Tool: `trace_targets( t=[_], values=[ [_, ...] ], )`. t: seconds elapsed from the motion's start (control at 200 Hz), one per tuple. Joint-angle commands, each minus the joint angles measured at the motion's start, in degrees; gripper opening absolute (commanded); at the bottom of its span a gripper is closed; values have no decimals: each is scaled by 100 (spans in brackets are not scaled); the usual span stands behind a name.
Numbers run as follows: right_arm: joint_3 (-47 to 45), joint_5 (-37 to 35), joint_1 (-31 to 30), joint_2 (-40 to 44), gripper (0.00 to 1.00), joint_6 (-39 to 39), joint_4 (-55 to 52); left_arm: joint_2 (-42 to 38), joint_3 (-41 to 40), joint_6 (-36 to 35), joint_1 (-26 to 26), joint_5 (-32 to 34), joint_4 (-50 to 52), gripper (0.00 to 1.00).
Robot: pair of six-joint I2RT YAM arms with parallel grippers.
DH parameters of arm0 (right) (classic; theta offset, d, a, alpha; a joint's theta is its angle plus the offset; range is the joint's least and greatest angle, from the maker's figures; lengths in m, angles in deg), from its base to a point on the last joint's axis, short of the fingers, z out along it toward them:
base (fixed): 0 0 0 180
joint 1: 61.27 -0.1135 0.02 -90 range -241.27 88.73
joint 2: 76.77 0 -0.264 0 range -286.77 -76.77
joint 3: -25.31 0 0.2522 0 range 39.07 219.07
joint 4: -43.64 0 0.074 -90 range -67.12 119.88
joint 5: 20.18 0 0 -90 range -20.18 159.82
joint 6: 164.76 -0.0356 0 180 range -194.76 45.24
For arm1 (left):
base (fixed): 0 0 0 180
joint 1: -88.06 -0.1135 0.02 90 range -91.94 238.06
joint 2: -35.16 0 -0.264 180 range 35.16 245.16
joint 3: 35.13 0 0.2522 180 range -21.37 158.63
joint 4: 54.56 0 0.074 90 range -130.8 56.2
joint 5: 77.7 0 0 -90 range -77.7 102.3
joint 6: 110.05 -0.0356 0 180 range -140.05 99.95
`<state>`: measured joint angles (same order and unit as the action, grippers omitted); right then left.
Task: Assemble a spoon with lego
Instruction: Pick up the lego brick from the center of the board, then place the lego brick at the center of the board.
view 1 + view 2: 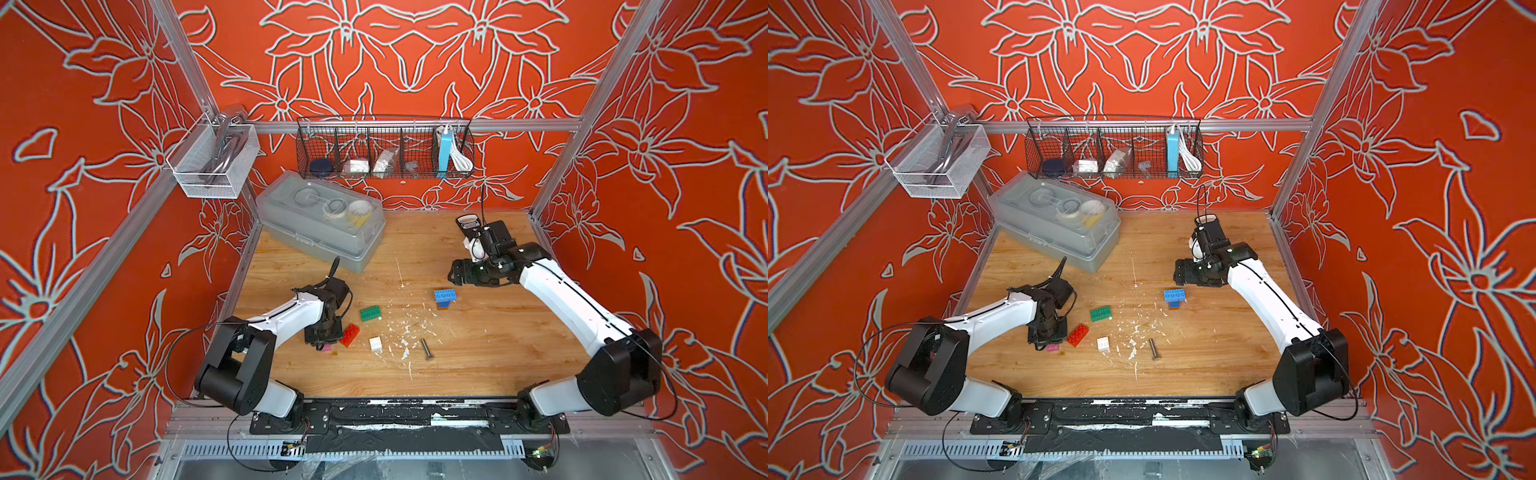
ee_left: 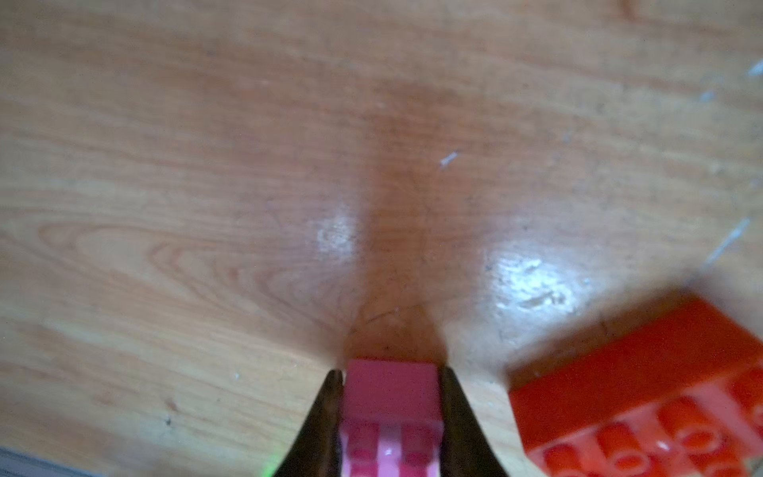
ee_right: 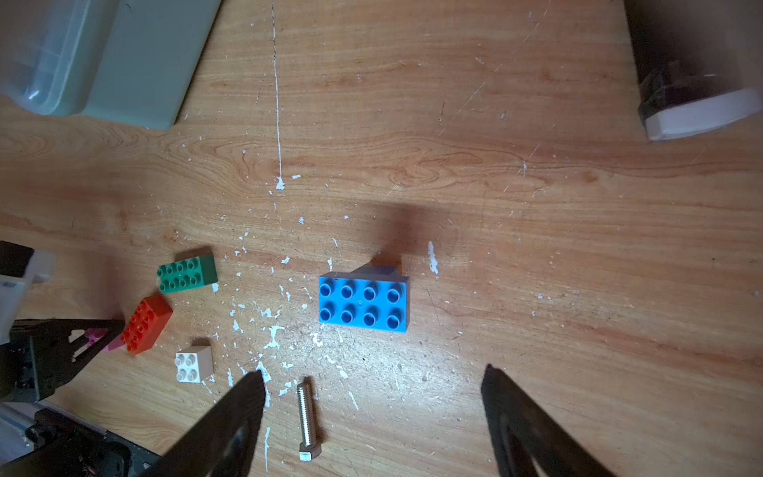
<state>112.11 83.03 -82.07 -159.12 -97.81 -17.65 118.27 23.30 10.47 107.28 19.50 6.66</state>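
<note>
Wooden tabletop (image 1: 490, 365): left end effector (image 2: 391, 371) clamps pink brick (image 2: 390, 398); right end effector (image 3: 373, 371) spread.

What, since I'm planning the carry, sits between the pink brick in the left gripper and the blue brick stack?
The red brick sits beside the pink brick, on the way to the blue stack; the green brick lies just off that line. Lifting should clear both.

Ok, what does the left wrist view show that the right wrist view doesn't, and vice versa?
Left wrist only: a close look at the left gripper shut against both sides of the pink brick. Right wrist only: the blue brick stack, green brick, white brick, bolt, and the open right gripper. Both: the red brick, the pink brick and the wooden table.
</note>
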Motion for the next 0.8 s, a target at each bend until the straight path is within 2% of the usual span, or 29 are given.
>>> trace_targets(
  t=[0.0, 0.165, 0.285, 0.345, 0.455, 0.56, 0.671, 0.796],
  values=[
    [-96, 58, 75, 187, 86, 28, -45, -345, 227, 31, 43, 277, 485, 11],
    [-203, 46, 230, 408, 86, 20, -109, -675, 820, -51, 125, 49, 1084, 2],
    [-461, 335, 513, 582, 86, -37, -23, -577, 1596, -225, 662, -338, 1233, 1],
    [-595, 438, 616, 646, 86, -71, 26, -244, 1999, -408, 991, -564, 1118, 0],
    [-826, 591, 779, 741, 86, -136, 155, 782, 2836, -871, 1789, -395, 920, 1],
    [-971, 661, 953, 780, 86, -122, 194, 1954, 3752, -1359, 2345, -194, 890, 2],
    [-1072, 665, 1102, 843, 86, -64, 183, 2865, 4412, -1672, 2623, -148, 662, 6],
    [-1151, 647, 1251, 965, 86, 14, 111, 3384, 4694, -1812, 2665, -481, 254, 12]
  ],
)
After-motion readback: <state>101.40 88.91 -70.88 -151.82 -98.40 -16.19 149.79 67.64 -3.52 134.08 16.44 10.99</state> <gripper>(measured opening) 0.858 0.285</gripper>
